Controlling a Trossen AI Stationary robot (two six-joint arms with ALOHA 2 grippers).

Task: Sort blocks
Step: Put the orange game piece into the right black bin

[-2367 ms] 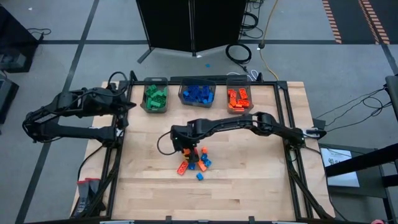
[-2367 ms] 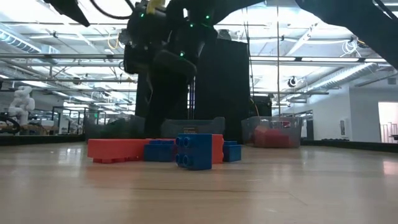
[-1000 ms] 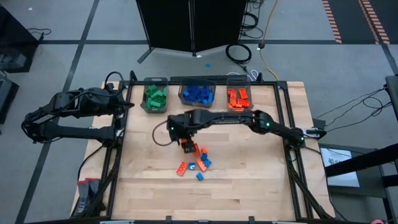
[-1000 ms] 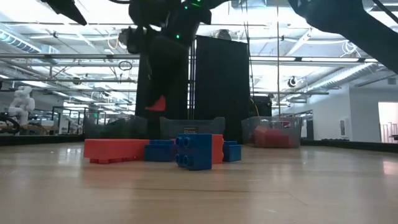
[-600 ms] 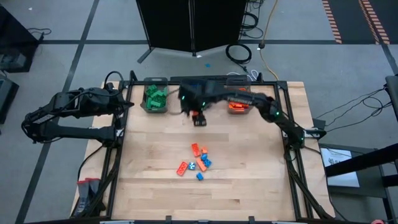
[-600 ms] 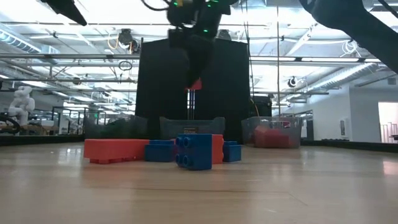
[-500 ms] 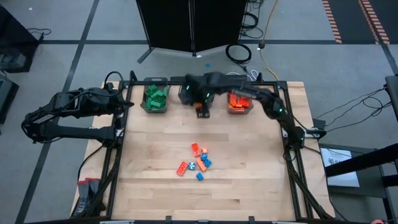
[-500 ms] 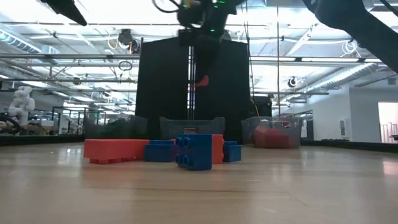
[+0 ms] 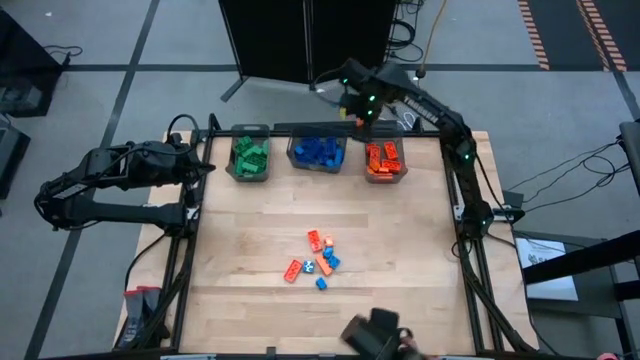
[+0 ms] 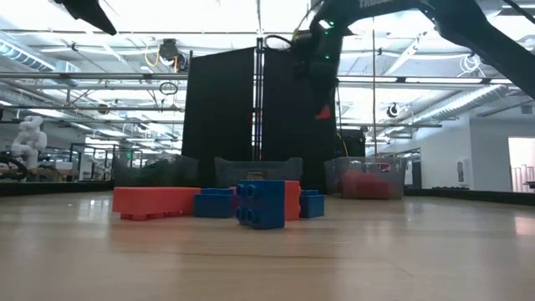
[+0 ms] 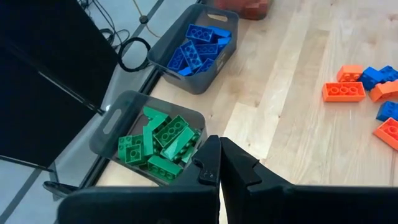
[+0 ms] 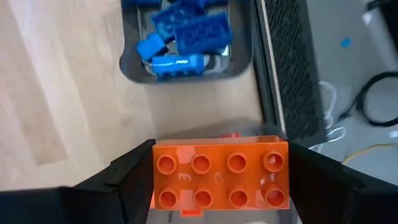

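right gripper point(image 12: 217, 186) clamped wide on orange block point(image 12: 219, 180); left gripper point(image 11: 219, 167) closed, idle.

The tabletop point(image 9: 240, 260) is pale striped wood. Three grey translucent bins hold green blocks point(image 9: 249, 156), blue blocks point(image 9: 318, 151) and orange-red blocks point(image 9: 383, 158). A loose cluster point(image 9: 315, 262) mixes orange-red and blue. The black right claw point(image 12: 217, 186) grips an orange studded brick point(image 12: 220, 172).
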